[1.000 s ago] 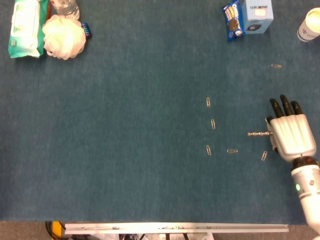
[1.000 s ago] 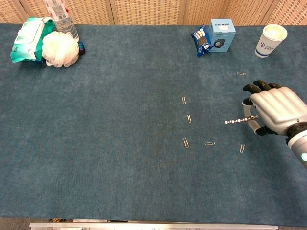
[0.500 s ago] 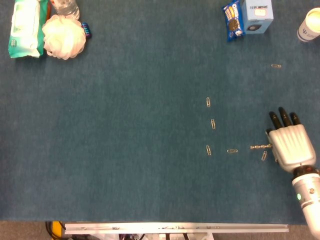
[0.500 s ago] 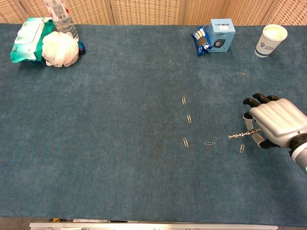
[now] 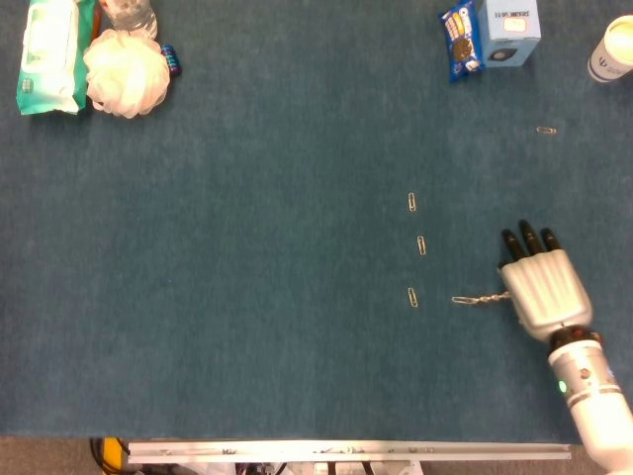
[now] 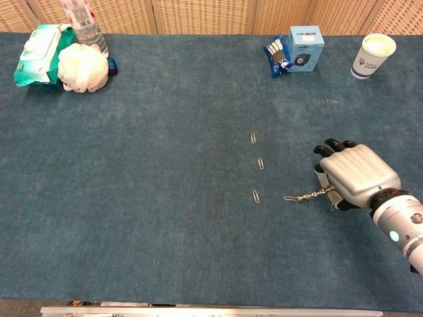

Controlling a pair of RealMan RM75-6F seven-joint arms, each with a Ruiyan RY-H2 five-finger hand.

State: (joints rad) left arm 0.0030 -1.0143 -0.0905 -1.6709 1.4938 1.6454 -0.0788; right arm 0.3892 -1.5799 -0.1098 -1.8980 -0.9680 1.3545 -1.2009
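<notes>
We are seeing the right hand (image 6: 353,175) lying palm-down near the right side of the bench (image 6: 165,218), pinching one end of a short chain (image 6: 309,194) of small metal beads between thumb and finger; the chain is stretching leftward along the blue cloth, its far end touching a paper clip (image 6: 289,197) lying flat. Three more clips (image 5: 412,202) are lying in a loose column just left of that, and another clip (image 5: 546,130) is sitting well apart toward the back. At the back right a paper cup (image 6: 373,55) is standing upright, looking pale inside; we cannot tell what it contains. Beside it a blue box (image 6: 305,45) is standing with a snack packet (image 6: 277,55) leaning against it; the print is too small to read. At the back left a wipes pack (image 6: 38,55), a white puff (image 6: 83,67) and a bottle (image 6: 80,18) are clustering together.
</notes>
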